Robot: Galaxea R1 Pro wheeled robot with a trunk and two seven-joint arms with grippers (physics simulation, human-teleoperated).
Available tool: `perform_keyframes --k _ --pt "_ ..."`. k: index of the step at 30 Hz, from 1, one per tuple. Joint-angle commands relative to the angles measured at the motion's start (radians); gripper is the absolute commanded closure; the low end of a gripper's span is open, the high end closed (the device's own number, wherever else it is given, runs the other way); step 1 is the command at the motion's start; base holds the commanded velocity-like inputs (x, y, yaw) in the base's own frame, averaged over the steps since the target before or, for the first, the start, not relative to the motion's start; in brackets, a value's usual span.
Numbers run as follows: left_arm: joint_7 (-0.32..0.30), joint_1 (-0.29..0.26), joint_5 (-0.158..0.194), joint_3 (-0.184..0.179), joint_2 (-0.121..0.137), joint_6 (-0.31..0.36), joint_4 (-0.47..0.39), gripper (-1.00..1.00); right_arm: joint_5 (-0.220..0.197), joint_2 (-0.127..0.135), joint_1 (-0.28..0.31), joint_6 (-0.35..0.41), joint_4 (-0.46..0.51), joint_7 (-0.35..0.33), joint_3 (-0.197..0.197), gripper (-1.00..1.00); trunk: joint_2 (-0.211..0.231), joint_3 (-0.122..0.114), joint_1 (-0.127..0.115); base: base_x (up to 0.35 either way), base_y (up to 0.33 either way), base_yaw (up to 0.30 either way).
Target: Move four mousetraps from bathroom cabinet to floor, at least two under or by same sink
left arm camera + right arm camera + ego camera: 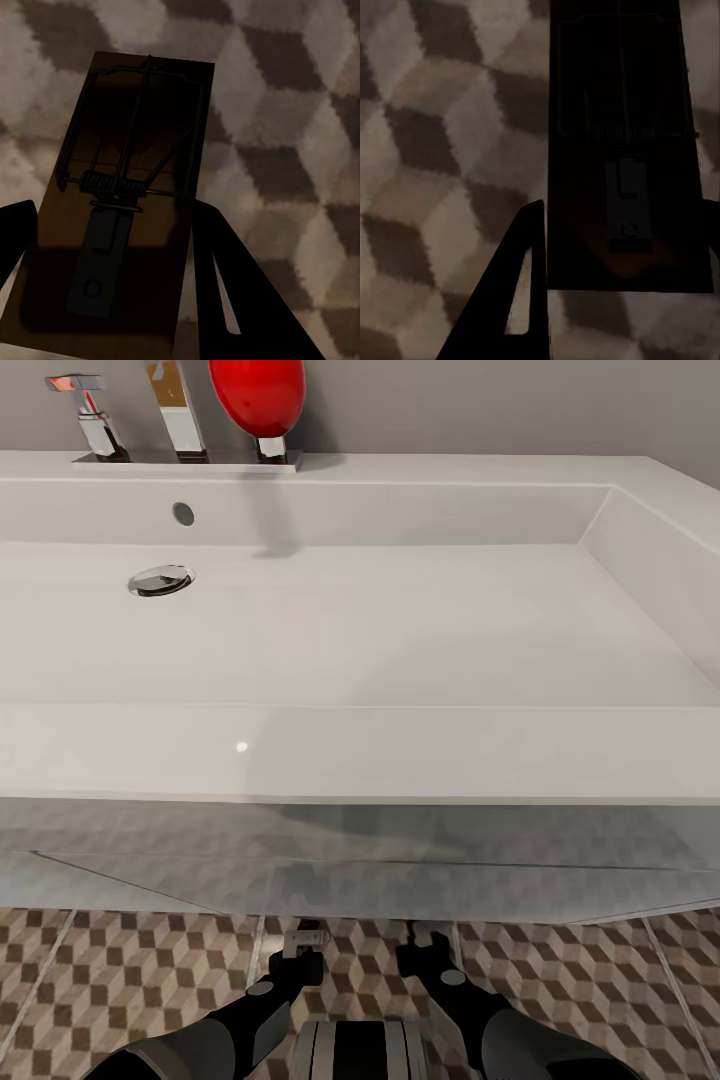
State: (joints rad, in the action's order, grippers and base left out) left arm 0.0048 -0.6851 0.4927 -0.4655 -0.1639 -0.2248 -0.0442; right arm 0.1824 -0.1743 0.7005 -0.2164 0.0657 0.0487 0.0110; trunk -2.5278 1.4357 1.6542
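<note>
While both arms reach low under the sink (360, 750), the left gripper (112, 247) has its fingers closed against the sides of one mousetrap (124, 195), and the right gripper (622, 247) clasps another mousetrap (626, 150), both hanging over the bathroom floor (130, 980). Letting go from this height could, I judge, bounce or flip a trap. Beyond, the basin holds nothing but its round drain (160, 580).

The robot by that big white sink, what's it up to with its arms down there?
It stands facing the sink, both arms reaching low over the patterned bathroom floor. Each wrist camera shows a mousetrap between the fingers: one in the left gripper, mousetrap, another in the right gripper, mousetrap, just above the tiles.
</note>
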Motion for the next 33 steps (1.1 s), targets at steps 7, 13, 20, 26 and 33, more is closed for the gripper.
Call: perform_keyframes --k 7,13,20,26,33 --pt "0.001 -0.001 0.006 -0.009 0.0 -0.004 0.001 1.0 0.0 0.0 0.0 0.004 0.007 -0.037 -0.004 1.0 0.0 0.001 0.0 0.0 0.0 0.0" --pt "0.001 -0.001 0.006 -0.009 0.0 -0.004 0.001 1.0 -0.083 0.0 0.0 0.03 0.008 -0.118 -0.004 1.0 0.0 0.001 0.0 0.0 0.0 0.0" --pt "0.001 -0.001 0.006 -0.009 0.0 -0.004 0.001 1.0 -0.137 0.0 0.001 0.068 0.008 -0.142 -0.003 1.0 0.0 0.001 0.0 0.0 0.0 0.0" --pt "0.0 -0.001 0.006 -0.009 0.0 -0.004 0.001 1.0 -0.144 0.0 0.001 0.071 0.006 -0.145 -0.004 1.0 0.0 0.001 0.0 0.0 0.0 0.0" --pt "0.0 -0.001 0.006 -0.009 0.0 -0.004 0.001 1.0 -0.15 0.0 0.001 0.071 0.001 -0.144 -0.005 1.0 0.0 0.001 0.0 0.0 0.0 0.0"
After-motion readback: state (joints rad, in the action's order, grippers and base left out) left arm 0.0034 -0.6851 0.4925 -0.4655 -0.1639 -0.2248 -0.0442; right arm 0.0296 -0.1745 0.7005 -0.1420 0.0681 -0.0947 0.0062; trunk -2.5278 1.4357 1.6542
